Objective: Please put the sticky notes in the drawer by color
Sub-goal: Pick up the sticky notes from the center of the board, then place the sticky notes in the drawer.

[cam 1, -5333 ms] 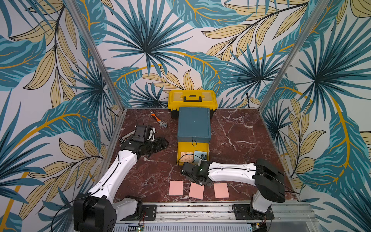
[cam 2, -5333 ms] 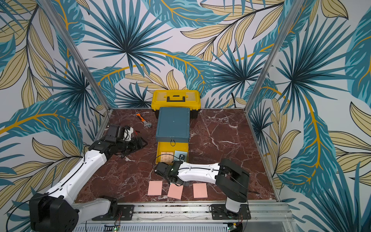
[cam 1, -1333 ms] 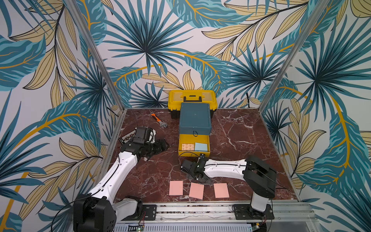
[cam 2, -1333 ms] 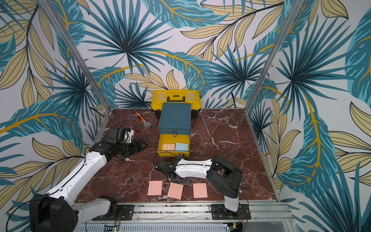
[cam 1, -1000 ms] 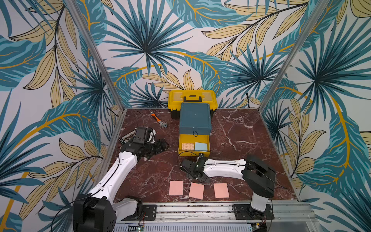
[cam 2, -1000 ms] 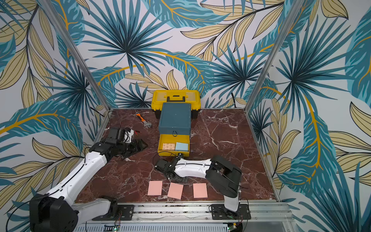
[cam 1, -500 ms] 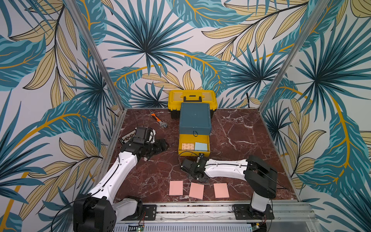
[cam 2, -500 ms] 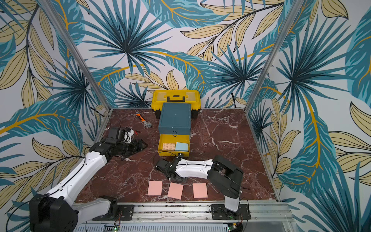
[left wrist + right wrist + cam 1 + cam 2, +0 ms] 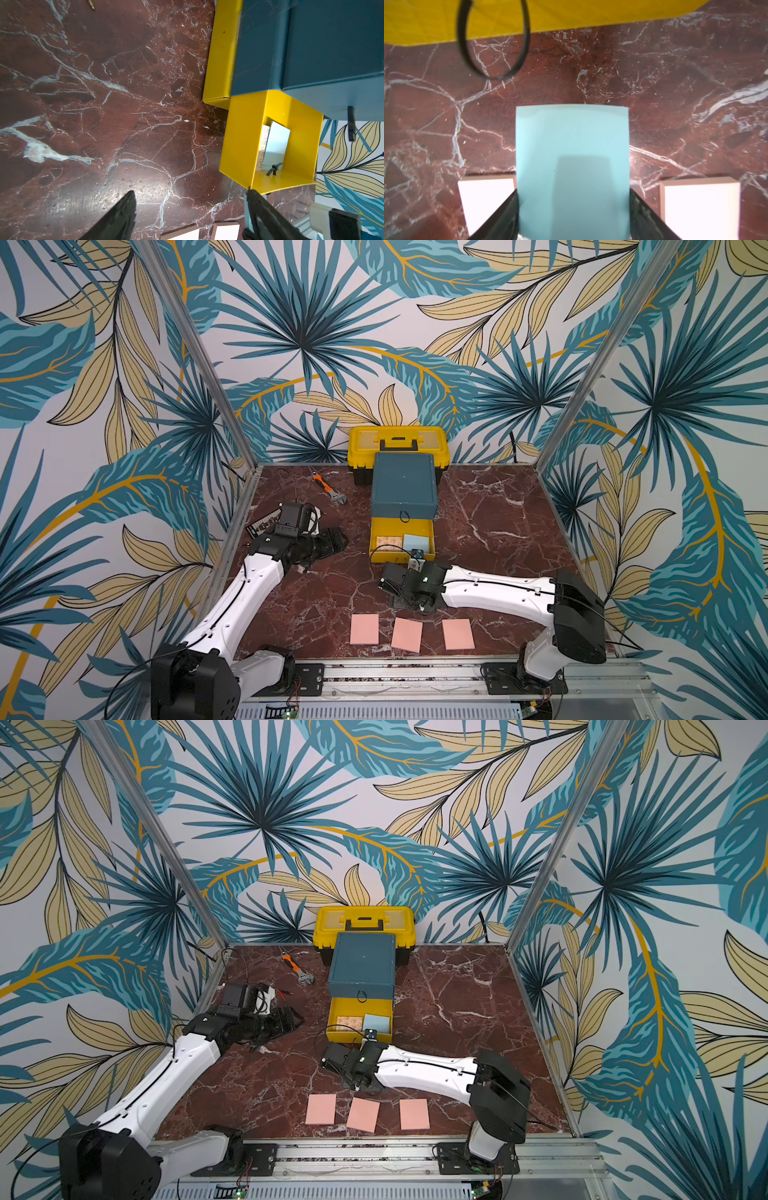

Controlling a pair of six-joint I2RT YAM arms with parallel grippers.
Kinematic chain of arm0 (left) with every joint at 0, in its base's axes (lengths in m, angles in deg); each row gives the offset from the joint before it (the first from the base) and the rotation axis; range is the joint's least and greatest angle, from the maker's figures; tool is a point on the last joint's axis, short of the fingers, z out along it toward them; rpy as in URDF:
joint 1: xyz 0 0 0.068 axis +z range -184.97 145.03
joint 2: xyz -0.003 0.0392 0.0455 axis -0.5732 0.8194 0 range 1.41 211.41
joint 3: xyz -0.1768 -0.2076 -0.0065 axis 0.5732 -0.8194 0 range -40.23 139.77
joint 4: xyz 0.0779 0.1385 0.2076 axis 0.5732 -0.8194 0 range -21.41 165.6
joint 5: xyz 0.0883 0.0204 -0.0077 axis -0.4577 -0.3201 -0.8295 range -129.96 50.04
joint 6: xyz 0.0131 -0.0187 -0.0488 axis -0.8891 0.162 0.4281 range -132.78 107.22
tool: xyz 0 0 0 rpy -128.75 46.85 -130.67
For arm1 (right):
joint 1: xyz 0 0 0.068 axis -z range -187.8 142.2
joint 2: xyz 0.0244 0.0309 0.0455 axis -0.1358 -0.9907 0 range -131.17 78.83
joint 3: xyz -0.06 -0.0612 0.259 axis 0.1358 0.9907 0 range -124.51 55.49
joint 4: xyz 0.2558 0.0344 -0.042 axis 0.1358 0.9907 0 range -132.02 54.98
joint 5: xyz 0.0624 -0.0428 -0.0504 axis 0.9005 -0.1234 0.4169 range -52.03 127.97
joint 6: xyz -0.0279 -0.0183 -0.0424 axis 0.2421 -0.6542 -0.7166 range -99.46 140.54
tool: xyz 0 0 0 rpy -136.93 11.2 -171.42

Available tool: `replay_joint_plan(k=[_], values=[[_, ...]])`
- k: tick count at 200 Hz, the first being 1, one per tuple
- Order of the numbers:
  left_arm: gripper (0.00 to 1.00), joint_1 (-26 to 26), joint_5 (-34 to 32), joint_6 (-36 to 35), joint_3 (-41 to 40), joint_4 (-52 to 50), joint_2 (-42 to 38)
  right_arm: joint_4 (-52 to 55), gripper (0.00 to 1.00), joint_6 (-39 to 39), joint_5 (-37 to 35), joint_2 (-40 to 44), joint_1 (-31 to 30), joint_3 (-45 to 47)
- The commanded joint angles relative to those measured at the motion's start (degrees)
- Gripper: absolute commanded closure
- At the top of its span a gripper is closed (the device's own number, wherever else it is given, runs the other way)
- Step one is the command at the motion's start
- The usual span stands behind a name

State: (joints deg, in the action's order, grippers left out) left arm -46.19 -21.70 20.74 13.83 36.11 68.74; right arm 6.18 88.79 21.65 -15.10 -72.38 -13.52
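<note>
Down at the front of the teal cabinet [image 9: 405, 485], my right hand [image 9: 573, 193] sits low over the bench [image 9: 490, 531], just in front of the open yellow drawer [image 9: 376, 556]. On the right wrist view, its two black fingers [image 9: 500, 218] stand apart by the width of a light blue sticky pad [image 9: 571, 135] and press against the pad's two long edges. The hand is pinching the pad across its short way. The pad lies flat with its face toward the wrist camera. Its long axis runs straight out from between the fingers toward the drawer's yellow front, and its free short edge is the end nearer the black loop pull [image 9: 492, 52]. It is lifted off the bench and hides the middle one of the salmon pink pads [image 9: 488, 199] from the wrist camera. From the top views I cannot make this pad out under the arm.

My left hand [image 9: 190, 192] is off to the left of the cabinet. Its fingers are spread wide with only bare bench between them, gripping nothing.

Inside the open drawer, a second light blue pad [image 9: 417, 540] lies in the right half beside a patterned tan sheet [image 9: 386, 541]. In both top views the three salmon pink pads lie in a row near the front edge of the bench. Their long axes run front to back, and the middle one is turned slightly.
</note>
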Motion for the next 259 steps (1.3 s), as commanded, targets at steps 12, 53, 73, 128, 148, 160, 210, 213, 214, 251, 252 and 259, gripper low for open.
replay_joint_plan(k=[12,53,73,128,148,160,210,213,214,251,252,259], values=[[0.14,-0.1,0.5,0.5,1.8,0.5,-0.4,4.6,0.24,-4.0,1.6,5.0,-0.3,-1.5],[0.14,-0.1,1.1,1.3,3.1,0.8,0.9,1.7,0.25,-9.3,2.3,9.6,-0.3,-4.5],[0.15,-0.1,0.5,1.6,3.9,0.5,1.3,-0.3,0.26,-13.3,-0.4,10.7,-0.3,-5.6],[0.15,-0.2,0.6,2.3,6.4,-1.5,2.3,-1.2,0.25,-23.6,-5.0,6.8,3.2,-12.8],[0.15,-0.1,-0.1,2.0,6.8,-2.6,1.9,-2.4,0.24,-26.2,-5.6,5.0,4.9,-13.9],[0.15,-0.1,-0.4,1.9,7.0,-3.1,1.6,-3.3,0.24,-27.2,-4.9,3.9,6.5,-14.1],[0.15,-0.2,-1.4,1.5,7.6,-3.9,2.3,-6.9,0.25,-30.6,-4.1,0.0,10.3,-14.3],[0.14,-0.2,-1.4,1.5,7.6,-4.0,2.4,-7.1,0.25,-30.7,-4.1,-0.2,10.4,-14.5],[0.15,-0.2,-1.4,1.5,7.6,-4.0,2.4,-7.1,0.25,-30.7,-4.1,-0.2,10.5,-14.6],[0.15,-0.2,-1.5,1.5,7.6,-3.7,3.6,-8.4,0.24,-32.2,-4.0,-2.7,11.3,-16.6],[0.15,-0.1,-1.5,1.5,7.7,-3.7,3.7,-8.4,0.24,-32.3,-4.0,-2.8,11.3,-16.7],[0.15,-0.2,-1.6,1.6,7.7,-3.6,3.9,-8.3,0.24,-32.5,-4.0,-3.3,11.5,-16.9]])
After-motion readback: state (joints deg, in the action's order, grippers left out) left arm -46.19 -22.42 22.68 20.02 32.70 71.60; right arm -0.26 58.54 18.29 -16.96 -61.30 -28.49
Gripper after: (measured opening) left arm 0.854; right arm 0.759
